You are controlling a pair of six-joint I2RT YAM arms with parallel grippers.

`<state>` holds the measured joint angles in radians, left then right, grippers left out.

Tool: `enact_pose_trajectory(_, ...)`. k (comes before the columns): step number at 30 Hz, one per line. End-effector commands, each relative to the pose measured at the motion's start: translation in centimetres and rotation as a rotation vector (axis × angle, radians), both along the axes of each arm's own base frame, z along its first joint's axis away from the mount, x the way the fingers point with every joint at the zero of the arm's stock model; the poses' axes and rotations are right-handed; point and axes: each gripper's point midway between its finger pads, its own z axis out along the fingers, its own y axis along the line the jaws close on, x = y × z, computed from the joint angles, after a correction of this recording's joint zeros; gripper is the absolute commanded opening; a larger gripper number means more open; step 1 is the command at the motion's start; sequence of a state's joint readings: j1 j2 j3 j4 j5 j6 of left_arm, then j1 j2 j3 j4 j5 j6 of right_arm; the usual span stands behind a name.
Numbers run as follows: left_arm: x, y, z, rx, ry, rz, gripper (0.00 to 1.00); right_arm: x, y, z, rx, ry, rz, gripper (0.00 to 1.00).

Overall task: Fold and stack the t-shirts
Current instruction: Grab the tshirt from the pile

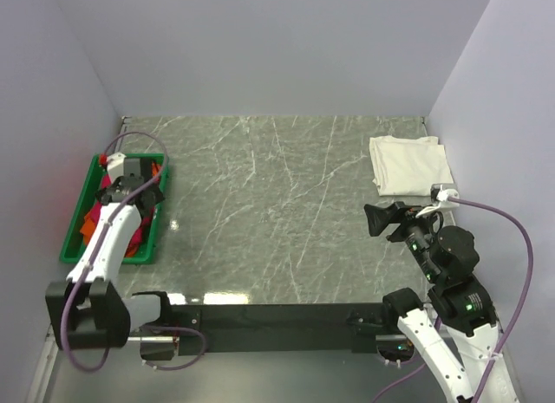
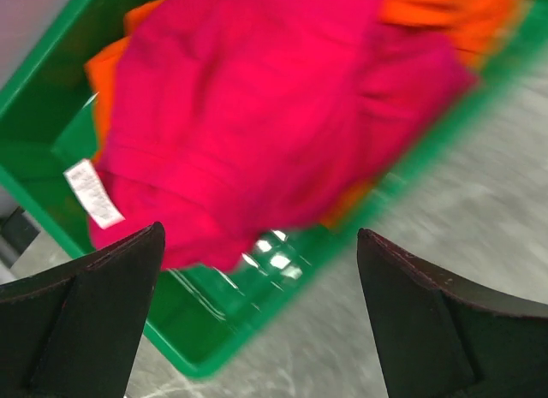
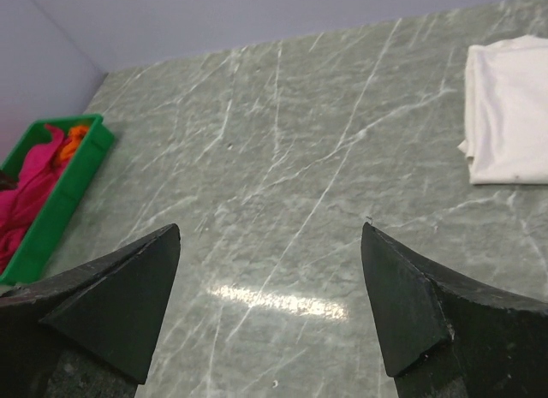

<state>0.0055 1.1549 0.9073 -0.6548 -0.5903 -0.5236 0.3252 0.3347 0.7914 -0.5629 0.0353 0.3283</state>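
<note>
A crimson t-shirt [image 2: 248,115] lies crumpled in the green bin [image 2: 214,329], a white label [image 2: 94,193] showing at its edge. An orange t-shirt [image 2: 462,13] lies under and beside it. My left gripper [image 2: 261,231] hovers just above the bin, open and empty; in the top view it [image 1: 139,191] is over the bin [image 1: 159,238] at the table's left. A cream-white t-shirt [image 1: 410,163] lies folded at the back right and also shows in the right wrist view [image 3: 509,107]. My right gripper [image 1: 377,219] is open and empty above bare table, in front of that shirt.
The table is grey-green marble [image 1: 277,212], walled in by pale panels at the back and both sides. The bin stands against the left wall. A dark bar [image 1: 277,316] with the arm bases runs along the near edge.
</note>
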Motion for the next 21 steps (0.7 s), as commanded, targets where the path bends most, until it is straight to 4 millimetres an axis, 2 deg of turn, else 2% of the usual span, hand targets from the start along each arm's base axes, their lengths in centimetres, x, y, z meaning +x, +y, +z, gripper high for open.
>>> enact_pose_trajectory(1, 1.6, 2.9, 1.1, -0.008, -0.061, 0.087, 0.99, -0.3, 1.3, -0.5, 0.023, 0.021, 0.066, 0.92)
enact_pose_trajectory(5, 2.9, 3.3, -2.1, -0.087, -0.018, 0.108, 0.99, -0.4, 1.1, -0.9, 0.018, 0.021, 0.059, 0.92)
enact_pose_trajectory(8, 3.4, 3.7, -3.5, -0.101, 0.013, 0.132, 0.92, -0.4, 0.9, -1.1, 0.006, 0.031, 0.052, 0.92)
enact_pose_trajectory(11, 3.4, 4.4, -4.6, -0.092, 0.039, 0.156, 0.78, -0.4, 0.8, -1.4, -0.007, 0.039, 0.049, 0.92)
enact_pose_trajectory(13, 3.5, 4.6, -4.9, -0.09, 0.051, 0.161, 0.58, -0.4, 0.8, -1.5, -0.006, 0.04, 0.045, 0.93)
enact_pose_trajectory(14, 3.5, 4.6, -4.8, -0.087, 0.049, 0.162, 0.48, -0.4, 0.7, -1.5, -0.002, 0.038, 0.043, 0.93)
enact_pose_trajectory(15, 3.7, 4.8, -4.5, -0.078, 0.034, 0.156, 0.24, -0.3, 0.8, -1.6, -0.001, 0.039, 0.043, 0.93)
enact_pose_trajectory(16, 3.8, 4.8, -3.8, -0.072, 0.017, 0.15, 0.1, -0.4, 0.8, -1.6, 0.002, 0.04, 0.044, 0.93)
enact_pose_trajectory(17, 4.0, 5.0, -2.9, -0.056, 0.001, 0.149, 0.01, -0.3, 0.8, -1.6, 0.0, 0.041, 0.044, 0.93)
enact_pose_trajectory(18, 3.9, 5.1, -2.4, -0.052, 0.001, 0.144, 0.01, -0.4, 0.8, -1.6, -0.003, 0.047, 0.046, 0.93)
enact_pose_trajectory(21, 4.7, 4.7, 1.6, -0.035, -0.084, 0.117, 0.01, -0.4, 0.7, -1.3, -0.008, 0.044, 0.044, 0.93)
